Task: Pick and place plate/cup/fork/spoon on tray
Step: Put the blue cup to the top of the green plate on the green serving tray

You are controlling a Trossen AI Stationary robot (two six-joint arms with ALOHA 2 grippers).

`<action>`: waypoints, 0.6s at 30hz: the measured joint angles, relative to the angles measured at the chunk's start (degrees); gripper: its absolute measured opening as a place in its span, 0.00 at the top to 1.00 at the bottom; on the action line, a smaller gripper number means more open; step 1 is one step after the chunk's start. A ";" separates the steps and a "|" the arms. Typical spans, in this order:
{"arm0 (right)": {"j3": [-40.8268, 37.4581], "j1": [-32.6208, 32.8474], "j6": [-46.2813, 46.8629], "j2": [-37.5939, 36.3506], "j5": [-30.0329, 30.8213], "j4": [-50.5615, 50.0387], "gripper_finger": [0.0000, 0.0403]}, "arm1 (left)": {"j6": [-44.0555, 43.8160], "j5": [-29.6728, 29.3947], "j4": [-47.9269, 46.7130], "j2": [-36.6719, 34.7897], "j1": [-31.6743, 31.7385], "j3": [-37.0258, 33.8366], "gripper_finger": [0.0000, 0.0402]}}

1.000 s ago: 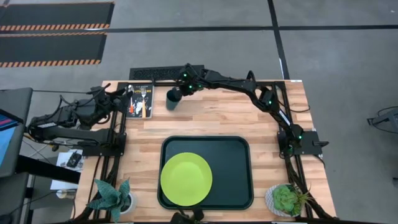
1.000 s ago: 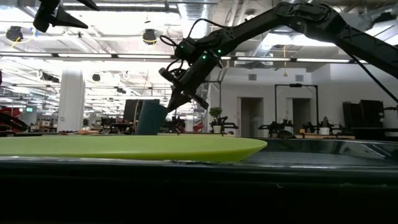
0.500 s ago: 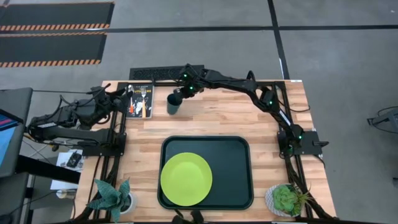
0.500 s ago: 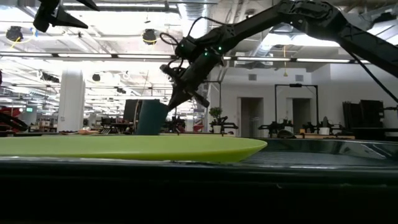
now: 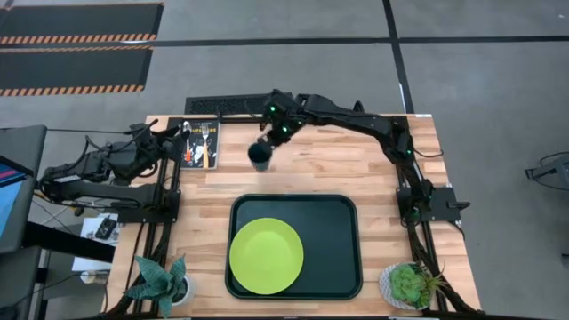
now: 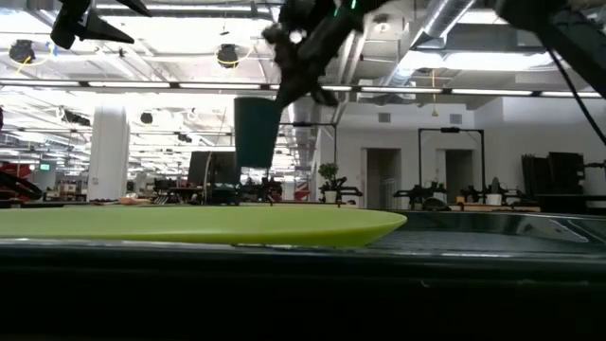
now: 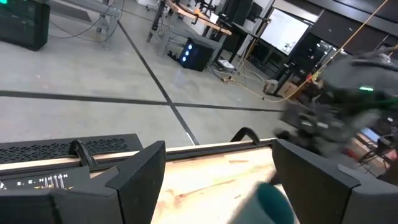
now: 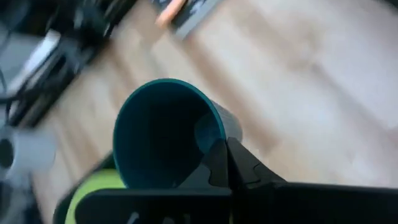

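my right gripper (image 5: 269, 142) pinches the cup (image 5: 260, 155) by its rim, hanging it clear above the table (image 5: 338, 169).

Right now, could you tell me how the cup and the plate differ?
The cup hangs in the air, pinched at its rim by the right gripper; the plate lies flat on the tray. The cup is small, tall and dark teal; the plate is wide, flat and lime green. Both are round.
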 joint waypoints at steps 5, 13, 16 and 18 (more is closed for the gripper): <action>-0.02 5.63 -1.65 -4.86 -0.01 -10.37 1.00 | 0.00 0.00 0.00 0.00 0.00 0.00 0.30; -6.38 13.93 0.07 -9.70 3.87 -9.02 1.00 | 0.00 0.00 0.00 0.00 0.00 0.00 0.30; -11.94 16.41 1.91 -11.42 5.12 -4.74 1.00 | 0.00 0.00 0.02 0.00 0.00 0.00 0.30; -16.25 17.21 3.33 -12.71 4.79 -2.07 1.00 | 0.00 0.00 0.02 0.00 0.00 0.00 0.30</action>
